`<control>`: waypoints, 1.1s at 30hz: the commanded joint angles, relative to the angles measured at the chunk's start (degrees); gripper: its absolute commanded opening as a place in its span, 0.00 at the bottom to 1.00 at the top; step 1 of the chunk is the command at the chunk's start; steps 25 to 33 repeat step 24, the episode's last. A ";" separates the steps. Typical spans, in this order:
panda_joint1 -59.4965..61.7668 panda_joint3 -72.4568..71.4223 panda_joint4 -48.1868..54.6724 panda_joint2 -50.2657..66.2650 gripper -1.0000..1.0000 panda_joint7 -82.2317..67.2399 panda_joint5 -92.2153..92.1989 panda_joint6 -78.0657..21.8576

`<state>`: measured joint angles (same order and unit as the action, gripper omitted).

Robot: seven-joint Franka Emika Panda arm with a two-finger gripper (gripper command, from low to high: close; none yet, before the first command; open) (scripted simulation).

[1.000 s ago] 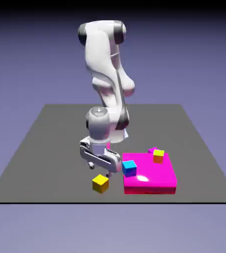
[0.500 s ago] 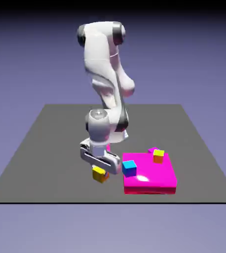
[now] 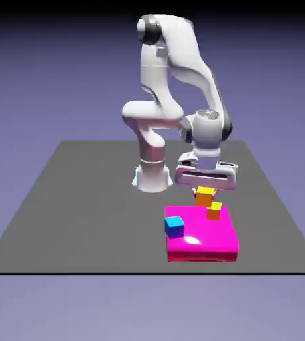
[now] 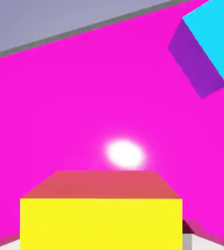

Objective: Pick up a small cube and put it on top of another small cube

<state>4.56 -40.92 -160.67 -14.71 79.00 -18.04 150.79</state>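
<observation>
Flat dark grey table (image 3: 82,200) against a plain blue-violet backdrop, and there's loads of bare room on the exterior view's left of the magenta slab (image 3: 205,241), way less on its right and front before the table edge. The slab's a glossy low square block with a white glare spot. Sitting on its near-left corner is the blue cube (image 3: 174,226) with a cyan top, sharp-edged and matte. Toward the slab's back edge is the orange-sided cube (image 3: 214,211). Higher than that but off to its back left, not yet lined up over it, hangs the yellow cube (image 3: 205,196), pinched in my gripper (image 3: 206,189), jaws closed tight on its sides. My arm is folded over with the hand pointing straight down over the slab's back half. In the hand view the yellow cube fills the bottom.
</observation>
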 commanded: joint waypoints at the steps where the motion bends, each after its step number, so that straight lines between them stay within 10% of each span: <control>1: -1.62 -1.12 -1.43 -1.36 0.00 -0.13 -2.46 -0.47; 9: -11.20 -7.55 -9.07 -10.52 0.00 -1.77 -17.60 -3.37; 22: 4.21 -14.69 -10.19 13.32 0.00 19.00 13.07 19.44; 23: 4.21 -14.69 -10.19 13.32 1.00 19.00 13.07 19.44; 33: 4.21 -14.69 -10.19 13.32 1.00 19.00 13.07 19.44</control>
